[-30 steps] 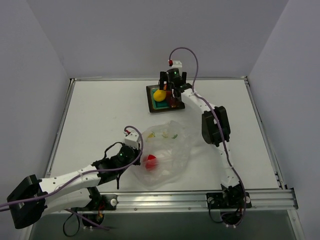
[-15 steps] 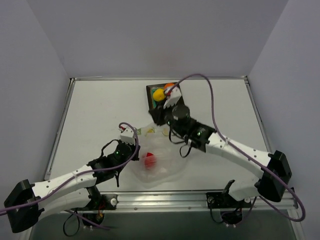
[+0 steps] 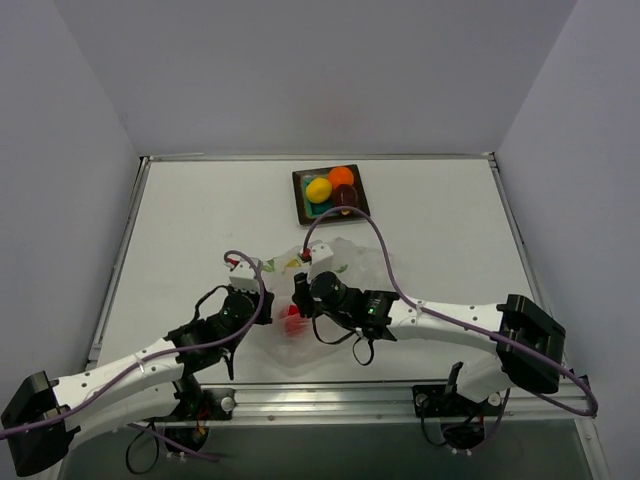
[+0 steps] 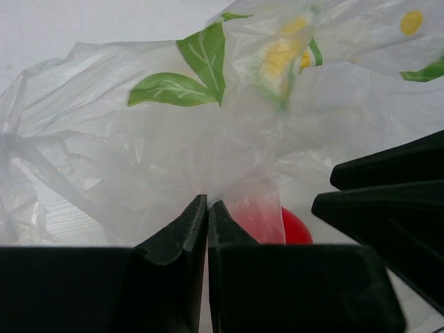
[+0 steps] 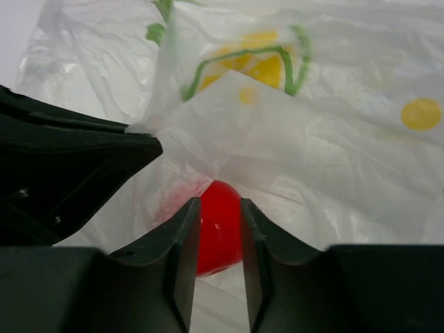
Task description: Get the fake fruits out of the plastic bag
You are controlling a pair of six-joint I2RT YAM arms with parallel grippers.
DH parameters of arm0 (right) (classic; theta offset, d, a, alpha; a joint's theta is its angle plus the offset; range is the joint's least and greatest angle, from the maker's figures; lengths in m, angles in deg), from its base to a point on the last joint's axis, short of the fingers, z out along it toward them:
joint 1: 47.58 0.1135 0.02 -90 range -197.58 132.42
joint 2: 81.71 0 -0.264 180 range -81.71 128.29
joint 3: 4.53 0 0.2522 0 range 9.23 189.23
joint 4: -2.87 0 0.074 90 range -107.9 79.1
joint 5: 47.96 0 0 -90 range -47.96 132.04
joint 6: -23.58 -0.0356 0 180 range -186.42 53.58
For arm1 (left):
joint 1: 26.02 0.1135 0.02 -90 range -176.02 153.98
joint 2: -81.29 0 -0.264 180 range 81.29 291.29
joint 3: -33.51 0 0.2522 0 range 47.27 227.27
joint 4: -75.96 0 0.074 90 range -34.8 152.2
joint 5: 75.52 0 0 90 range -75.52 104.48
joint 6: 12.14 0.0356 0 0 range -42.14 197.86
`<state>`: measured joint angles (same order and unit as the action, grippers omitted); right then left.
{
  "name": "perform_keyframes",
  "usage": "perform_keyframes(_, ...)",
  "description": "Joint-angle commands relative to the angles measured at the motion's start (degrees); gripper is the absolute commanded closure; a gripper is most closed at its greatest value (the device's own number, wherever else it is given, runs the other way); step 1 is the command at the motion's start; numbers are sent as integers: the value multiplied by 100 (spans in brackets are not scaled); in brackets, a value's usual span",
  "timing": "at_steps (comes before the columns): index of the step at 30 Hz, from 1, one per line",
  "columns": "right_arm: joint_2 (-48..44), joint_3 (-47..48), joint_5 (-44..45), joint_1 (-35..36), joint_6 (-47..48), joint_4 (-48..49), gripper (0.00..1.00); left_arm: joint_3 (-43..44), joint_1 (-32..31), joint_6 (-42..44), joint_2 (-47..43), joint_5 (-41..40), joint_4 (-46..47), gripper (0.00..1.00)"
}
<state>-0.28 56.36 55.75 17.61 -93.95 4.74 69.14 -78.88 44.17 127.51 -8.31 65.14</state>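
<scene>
The plastic bag [image 3: 340, 268] lies crumpled in front of both arms, and its film shows close up in both wrist views [image 4: 173, 146] [image 5: 333, 159]. My left gripper [image 4: 207, 202] is shut, pinching a fold of the bag's edge. The bright red fruit [image 5: 220, 223] sits inside the bag's mouth [image 3: 293, 322]. My right gripper [image 5: 219, 205] points towards it, nearly shut. Yellow [image 3: 318, 189], orange [image 3: 342, 176] and maroon [image 3: 346, 196] fruits rest in the teal tray [image 3: 301, 203].
The tray stands at the back centre of the white table. My right gripper's black fingers [image 4: 388, 201] reach in at the right of the left wrist view. Grey walls enclose the table, and a metal rail [image 3: 400, 398] runs along its near edge.
My right arm has swung back from the tray to the bag and nearly shut its gripper. The left gripper has kept its pinch on the bag and shifted slightly.
</scene>
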Motion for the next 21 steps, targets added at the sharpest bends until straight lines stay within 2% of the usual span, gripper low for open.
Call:
perform_keyframes(1, 259, 226, 352, 11, -235, -113, 72, 125, 39, -120, -200, -226, 23, 98)
perform_keyframes(2, 347, 278, 316, 11, -314, -209, 60, 107, 39, -120, -209, -235, 22, 98)
perform_keyframes(4, 645, 401, 176, 46, -376, -254, 50, 98, 39, -120, -236, -235, 40, 98)
perform_keyframes(5, 716, 445, 158, 73, -411, -246, 41, 98, 39, -103, -236, -244, 40, 98)
perform_keyframes(11, 1234, 683, 9, 178, -464, -228, 24, 89, 39, -32, -262, -244, 40, 98)
perform_keyframes(17, 1542, 806, 69, 187, -674, -386, 21, 46, 48, -6, -368, -314, -56, 98)
perform_keyframes(21, 1131, 613, 316, 328, -728, -404, 20, -24, 48, -15, -455, -437, -171, 98)
